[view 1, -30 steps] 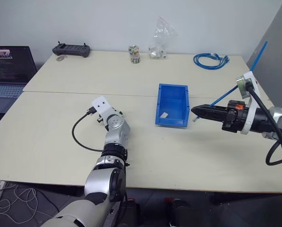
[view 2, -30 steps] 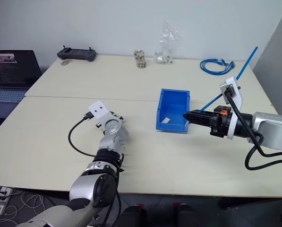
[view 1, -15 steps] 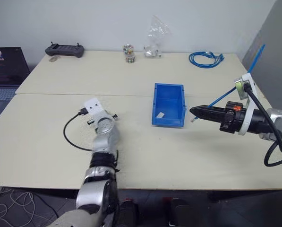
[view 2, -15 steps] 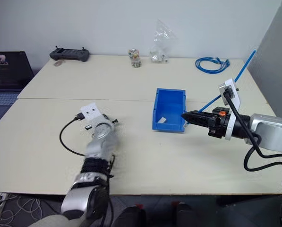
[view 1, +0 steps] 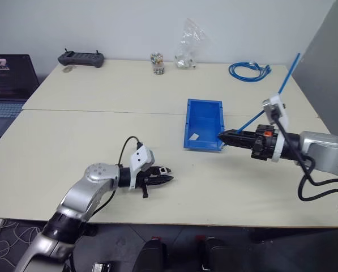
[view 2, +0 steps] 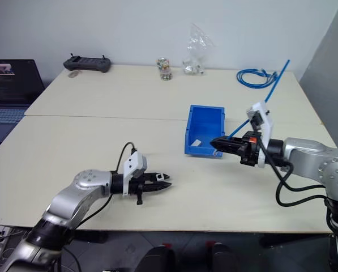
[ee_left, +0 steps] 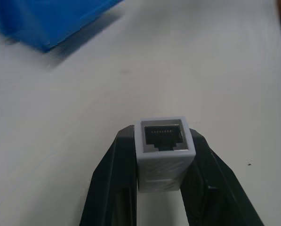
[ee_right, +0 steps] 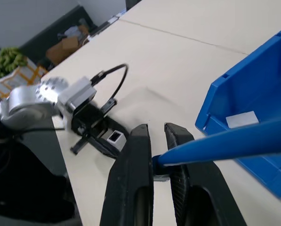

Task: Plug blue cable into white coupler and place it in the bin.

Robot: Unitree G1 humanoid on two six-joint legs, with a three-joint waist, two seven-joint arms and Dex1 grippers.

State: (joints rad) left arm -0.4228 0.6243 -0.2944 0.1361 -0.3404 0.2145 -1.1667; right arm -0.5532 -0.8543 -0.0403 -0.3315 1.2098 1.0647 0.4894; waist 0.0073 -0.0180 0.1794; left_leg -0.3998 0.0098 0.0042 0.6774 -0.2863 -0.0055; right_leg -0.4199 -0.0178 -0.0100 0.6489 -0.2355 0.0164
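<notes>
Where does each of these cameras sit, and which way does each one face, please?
Left and right eye views: on the head, looking forward and down over the table; both arms show.
Left wrist view: along the left gripper, shut on the white coupler; the bin beyond.
Right wrist view: along the right gripper, shut on the blue cable, facing the left gripper.
Shared: coupler and bin show in both wrist views.
</notes>
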